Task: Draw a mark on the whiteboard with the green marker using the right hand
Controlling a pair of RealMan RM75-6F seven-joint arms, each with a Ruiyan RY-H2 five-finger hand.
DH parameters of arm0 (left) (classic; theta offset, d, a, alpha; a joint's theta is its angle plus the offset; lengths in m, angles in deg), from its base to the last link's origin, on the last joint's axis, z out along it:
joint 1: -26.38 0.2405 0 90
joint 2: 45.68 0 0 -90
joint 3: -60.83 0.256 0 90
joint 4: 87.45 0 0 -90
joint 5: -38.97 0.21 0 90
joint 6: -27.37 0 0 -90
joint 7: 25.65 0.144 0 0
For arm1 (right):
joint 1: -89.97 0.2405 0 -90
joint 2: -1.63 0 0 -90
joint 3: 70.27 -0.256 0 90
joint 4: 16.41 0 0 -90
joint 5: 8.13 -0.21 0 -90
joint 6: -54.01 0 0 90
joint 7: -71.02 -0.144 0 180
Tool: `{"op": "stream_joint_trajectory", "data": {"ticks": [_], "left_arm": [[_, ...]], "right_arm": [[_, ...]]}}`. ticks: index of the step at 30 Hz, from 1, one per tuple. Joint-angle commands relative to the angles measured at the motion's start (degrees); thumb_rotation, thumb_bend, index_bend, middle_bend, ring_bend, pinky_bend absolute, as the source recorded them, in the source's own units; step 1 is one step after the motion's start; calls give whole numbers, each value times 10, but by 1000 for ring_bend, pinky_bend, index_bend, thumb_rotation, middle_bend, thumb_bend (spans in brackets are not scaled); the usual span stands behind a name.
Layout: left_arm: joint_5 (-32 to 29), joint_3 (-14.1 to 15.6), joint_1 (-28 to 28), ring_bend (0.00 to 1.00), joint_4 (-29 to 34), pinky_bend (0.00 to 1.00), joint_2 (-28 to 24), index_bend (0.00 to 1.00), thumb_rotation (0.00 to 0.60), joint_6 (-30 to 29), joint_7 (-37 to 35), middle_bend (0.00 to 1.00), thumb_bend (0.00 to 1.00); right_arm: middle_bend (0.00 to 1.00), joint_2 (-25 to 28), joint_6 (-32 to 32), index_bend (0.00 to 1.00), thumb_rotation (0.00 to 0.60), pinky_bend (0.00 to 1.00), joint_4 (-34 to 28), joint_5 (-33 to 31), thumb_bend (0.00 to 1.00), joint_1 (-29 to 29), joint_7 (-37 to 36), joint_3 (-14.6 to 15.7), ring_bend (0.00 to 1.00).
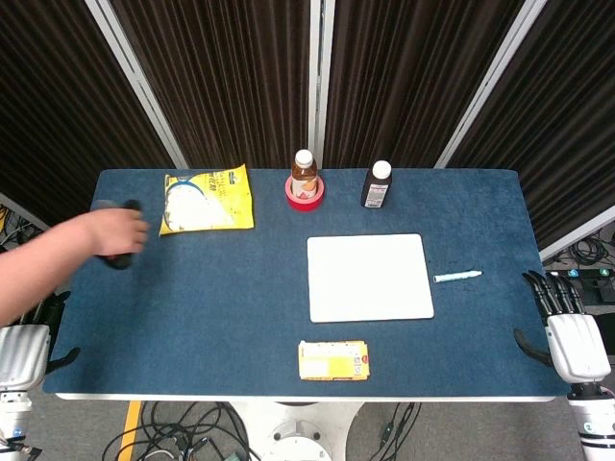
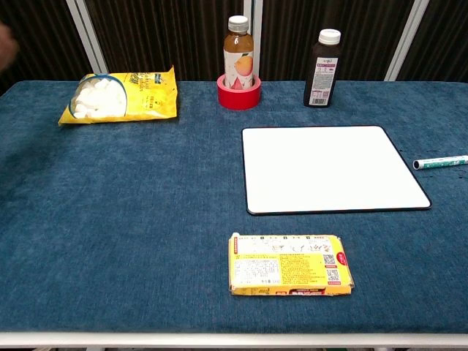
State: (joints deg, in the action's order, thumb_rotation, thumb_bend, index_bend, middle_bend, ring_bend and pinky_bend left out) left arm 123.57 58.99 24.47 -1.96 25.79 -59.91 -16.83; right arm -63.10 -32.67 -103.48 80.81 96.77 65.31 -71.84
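The white whiteboard lies flat right of the table's middle. The green marker, capped and pale, lies on the blue cloth just off the board's right edge. My right hand hangs at the table's right edge with its dark fingers stretched out and apart, holding nothing, a short way right of and nearer than the marker. My left hand is at the front left corner, partly hidden under a person's arm, and holds nothing that shows. Neither hand appears in the chest view.
A person's arm reaches in from the left, its hand on a black object. A yellow snack bag, an orange-drink bottle inside a red tape roll and a dark bottle stand at the back. A yellow box lies near the front edge.
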Motion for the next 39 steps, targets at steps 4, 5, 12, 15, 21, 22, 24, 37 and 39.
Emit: {"op": "stream_joint_trajectory", "data": {"ticks": [4,5,12,15,21,22,24,37,39], "left_arm": [[-6,0,-1,15,6,0,-1,159,600,6,0,55,104],[-6,0,-1,15,8,0,-2,159,600,7,0,55,104],[-6,0,-3,14,17,0,-2,159,600,12,-9,55,103],[-7,1,-3,15,18,0,-2,159,600,14,-13,55,104],[-20,1,0,15,23,0,-5,159,600,20,-15,55,104],[-21,1,-1,15,25,0,-5,159,600,22,-15,55,104],[-23,1,-1,15,27,0,-6,159,600,24,-15,55,104],[-35,-1,-4,14,38,0,-12,159,600,36,-9,55,104],[-37,-1,-4,14,39,0,-12,159,600,37,-9,55,104]], "right_arm": [[80,-3,5,12,600,0,-1,-4,206,2,6,-6,0],[86,-3,7,12,600,0,0,-5,206,3,6,-7,0],[234,-43,80,89,600,5,36,-41,206,53,46,-39,3],[267,-77,134,165,600,21,83,-55,207,93,71,-51,31],[315,-168,252,259,600,23,221,-83,207,173,88,-64,64],[321,-180,266,269,600,23,242,-85,207,182,88,-63,66],[329,-205,288,287,600,23,282,-85,208,198,85,-62,70],[409,-322,341,423,600,37,480,-54,208,251,33,-30,155],[414,-330,341,430,600,37,495,-50,209,254,25,-26,164]]}}
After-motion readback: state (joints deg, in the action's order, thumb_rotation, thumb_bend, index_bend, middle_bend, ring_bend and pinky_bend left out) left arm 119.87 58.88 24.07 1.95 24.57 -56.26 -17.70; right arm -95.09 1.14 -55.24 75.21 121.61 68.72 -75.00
